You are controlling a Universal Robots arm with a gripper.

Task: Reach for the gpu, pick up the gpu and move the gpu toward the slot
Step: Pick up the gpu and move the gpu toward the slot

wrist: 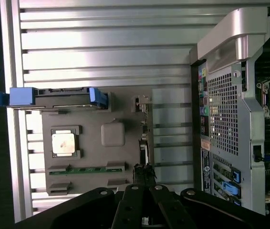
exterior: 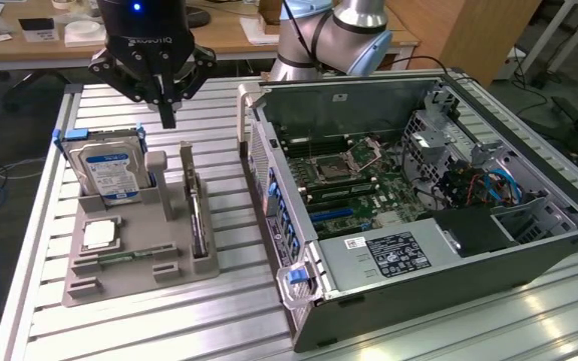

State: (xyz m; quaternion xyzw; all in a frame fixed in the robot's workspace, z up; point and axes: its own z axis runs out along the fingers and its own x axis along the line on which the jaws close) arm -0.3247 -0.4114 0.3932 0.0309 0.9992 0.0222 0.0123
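I am at the reach: my gripper [exterior: 168, 113] hangs over the far edge of the grey holder [exterior: 129, 286], jaws pressed together on nothing. The gpu [exterior: 201, 222] stands edge-on along the holder's edge facing the computer case [exterior: 439, 289]. Taking it, I judge, calls for parted jaws squared across that thin edge.

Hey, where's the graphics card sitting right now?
In the exterior view, the graphics card stands on edge along the right side of the grey holder, between the hard drive and the open computer case.
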